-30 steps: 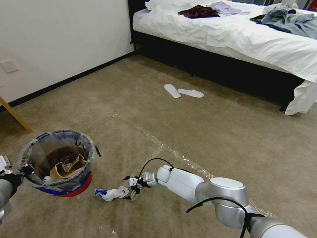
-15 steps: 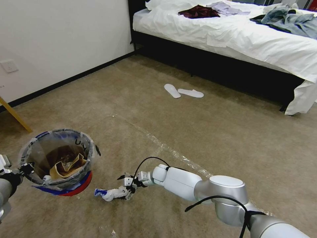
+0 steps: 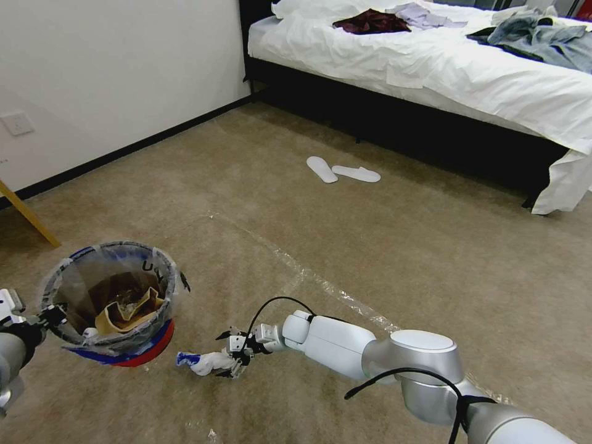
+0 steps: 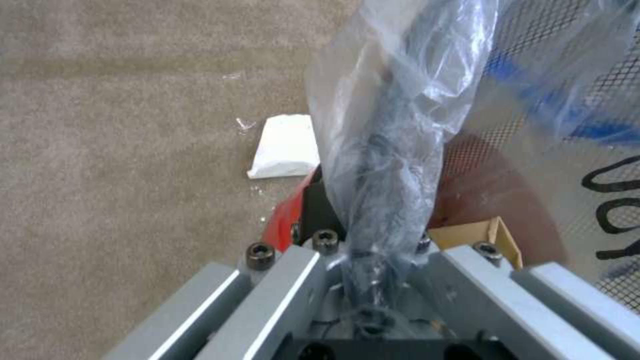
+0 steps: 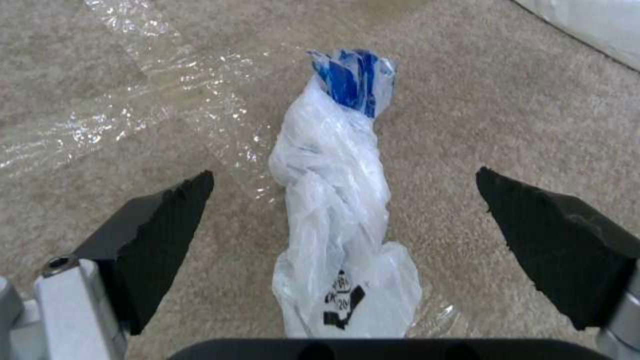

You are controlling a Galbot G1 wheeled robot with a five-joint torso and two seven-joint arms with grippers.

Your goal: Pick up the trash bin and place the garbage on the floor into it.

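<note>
The trash bin (image 3: 114,305), a red bucket with a blue band and a clear bag over its rim, hangs at the lower left, with my left gripper (image 3: 52,316) shut on its bagged rim (image 4: 387,165). Brown paper (image 3: 126,308) and other litter lie inside it. On the floor, a piece of garbage (image 3: 203,362), a twisted white plastic wrapper with a blue end (image 5: 333,200), lies to the right of the bin. My right gripper (image 3: 225,354) stands open low over it, the wrapper lying between its black fingers (image 5: 160,225). A white tissue (image 4: 285,147) lies under the bin.
Shiny tape lines (image 3: 320,283) cross the carpet. Two white slippers (image 3: 342,171) lie further off before a bed (image 3: 431,68) with clothes on it. A wall (image 3: 92,74) runs along the left, and a wooden leg (image 3: 28,216) leans there.
My right arm has reached leftward, bringing the open gripper over the white wrapper so its fingers straddle it. The bin and left arm have barely moved.
</note>
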